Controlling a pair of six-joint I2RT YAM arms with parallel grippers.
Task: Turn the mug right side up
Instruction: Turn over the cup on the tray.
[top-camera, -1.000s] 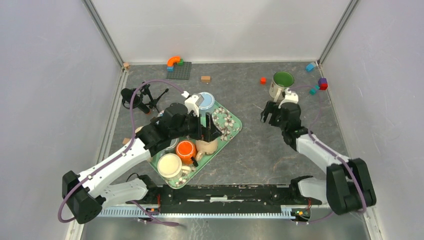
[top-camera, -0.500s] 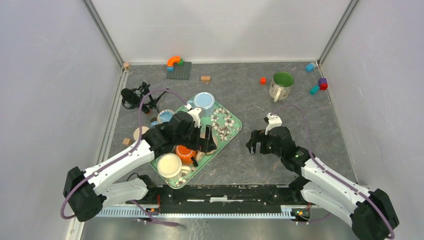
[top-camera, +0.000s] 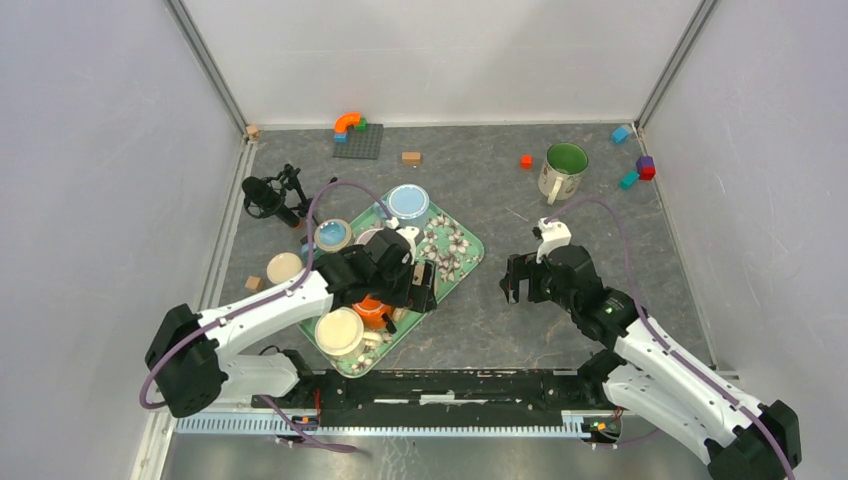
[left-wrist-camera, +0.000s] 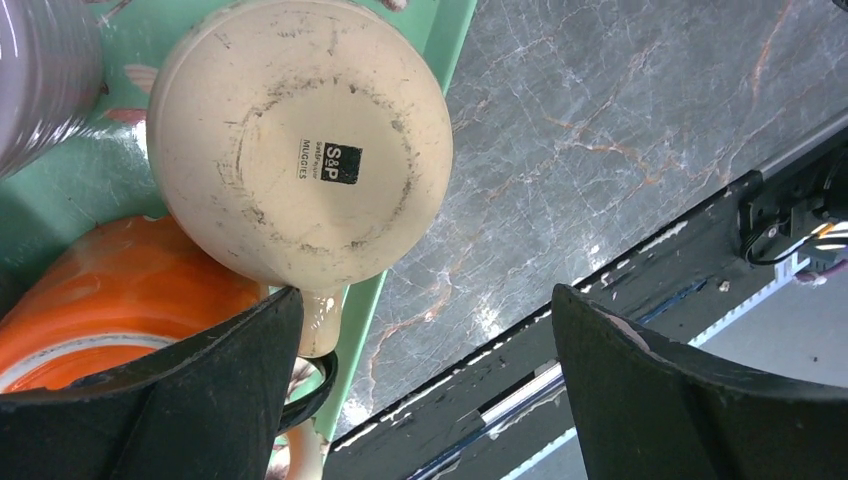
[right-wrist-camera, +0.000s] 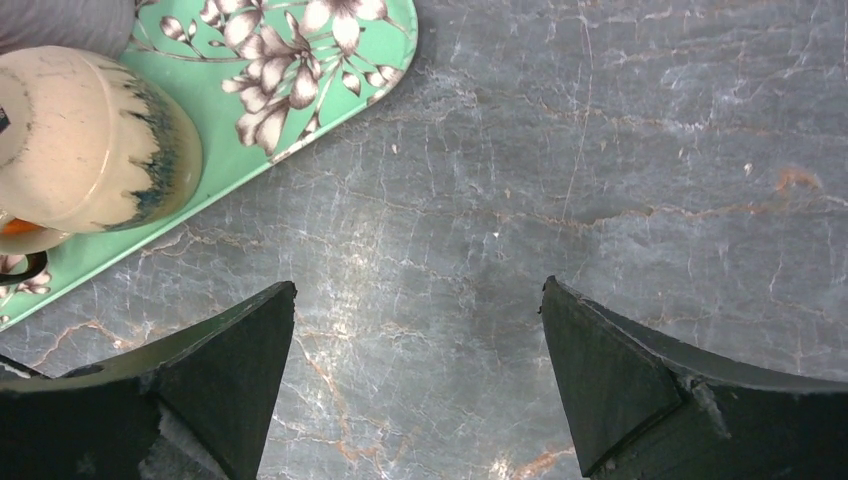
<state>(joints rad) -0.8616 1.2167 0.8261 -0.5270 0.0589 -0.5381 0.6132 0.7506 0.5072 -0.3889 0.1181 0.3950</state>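
Your L gripper (left-wrist-camera: 425, 298) hung over the tray (left-wrist-camera: 452, 35) w/ jaws wide, holding nothing. The cream mug (left-wrist-camera: 300, 150) sat base-up near the tray's edge, right beside the orange mug (left-wrist-camera: 110, 290). R gripper (right-wrist-camera: 418, 290) was also wide open, over bare table (right-wrist-camera: 600, 150). Risk: a finger probably catches the orange mug on closing, or the glazed wall slips mid-flip.

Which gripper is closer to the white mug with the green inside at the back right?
Right. The right gripper is over the grey table, on the near side of the white green-lined mug; the left gripper is farther left, over the green floral tray.
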